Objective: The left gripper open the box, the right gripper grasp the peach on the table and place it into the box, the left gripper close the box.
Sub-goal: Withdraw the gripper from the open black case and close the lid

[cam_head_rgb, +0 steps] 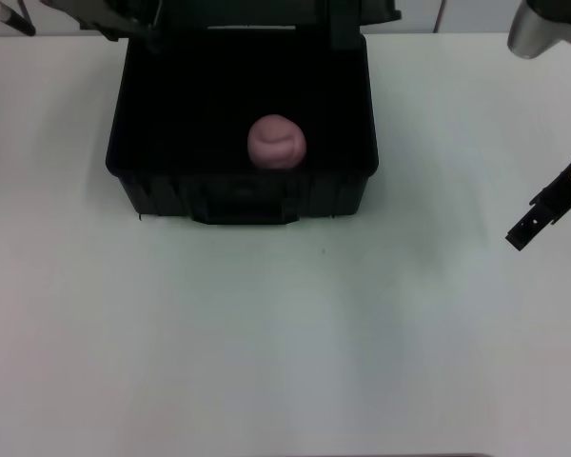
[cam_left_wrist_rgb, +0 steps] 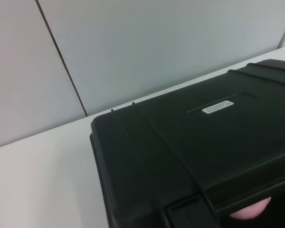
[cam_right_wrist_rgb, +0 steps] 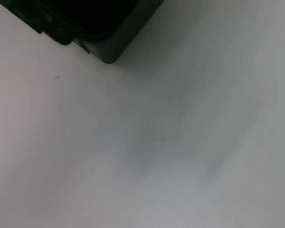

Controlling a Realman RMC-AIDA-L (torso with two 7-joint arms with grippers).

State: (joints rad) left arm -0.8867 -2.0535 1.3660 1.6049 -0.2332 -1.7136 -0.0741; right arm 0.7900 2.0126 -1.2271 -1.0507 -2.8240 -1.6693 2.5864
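Note:
The black box (cam_head_rgb: pixel 152 181) stands open at the back middle of the white table (cam_head_rgb: pixel 266 343), its lid (cam_head_rgb: pixel 257 14) raised at the rear. Inside it, on the floor of the case, lies the pink peach (cam_head_rgb: pixel 277 142). My right gripper (cam_head_rgb: pixel 521 231) hangs over the table well to the right of the box, holding nothing. My left gripper (cam_head_rgb: pixel 5 17) shows only as a dark tip at the far back left, beside the lid. The left wrist view looks onto the lid's ribbed outside (cam_left_wrist_rgb: pixel 204 142) with its white label (cam_left_wrist_rgb: pixel 217 106), and a sliver of the peach (cam_left_wrist_rgb: pixel 249 211) peeks out below the lid's edge. A corner of the box (cam_right_wrist_rgb: pixel 109 42) appears in the right wrist view.
White tabletop (cam_right_wrist_rgb: pixel 156 142) spreads in front of and on both sides of the box. A grey panelled wall (cam_left_wrist_rgb: pixel 133 47) rises behind the table. A metallic part of the right arm (cam_head_rgb: pixel 542 29) sits at the upper right.

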